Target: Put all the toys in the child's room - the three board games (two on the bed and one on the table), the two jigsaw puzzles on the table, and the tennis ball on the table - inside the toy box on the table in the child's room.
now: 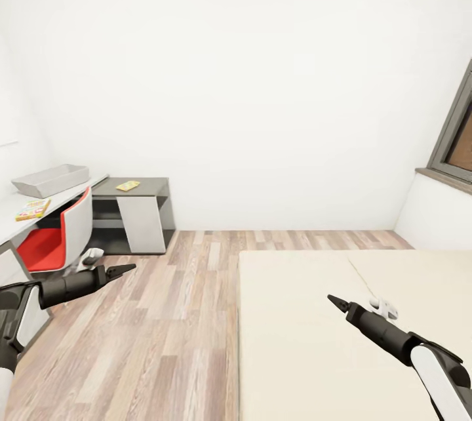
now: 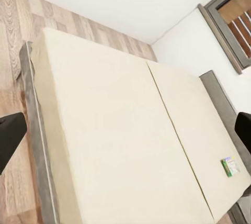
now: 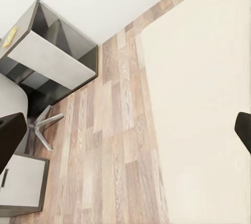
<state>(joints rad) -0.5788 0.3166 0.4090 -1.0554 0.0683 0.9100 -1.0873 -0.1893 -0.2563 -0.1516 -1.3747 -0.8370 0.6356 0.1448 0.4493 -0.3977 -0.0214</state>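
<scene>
The light grey toy box (image 1: 49, 180) stands on the pale table (image 1: 12, 212) at the far left. In front of it lies a flat yellow-and-red patterned square (image 1: 33, 209); I cannot tell whether it is a puzzle or a game. A flat yellowish item (image 1: 128, 185) rests on the lower dark grey top (image 1: 147, 183), which the right wrist view shows too (image 3: 10, 36). A small green-edged board game (image 2: 229, 166) lies on the bed (image 2: 115, 130) near the headboard. My left gripper (image 1: 126, 269) hovers open over the floor; my right gripper (image 1: 335, 301) is open above the bed (image 1: 308, 342). The tennis ball is out of view.
A red and white swivel chair (image 1: 58, 236) sits at the table, beside my left arm. Wood floor (image 1: 164, 329) runs between table and bed. A window (image 1: 459, 139) with a sill is at the right wall. The grey headboard (image 2: 225, 109) edges the bed.
</scene>
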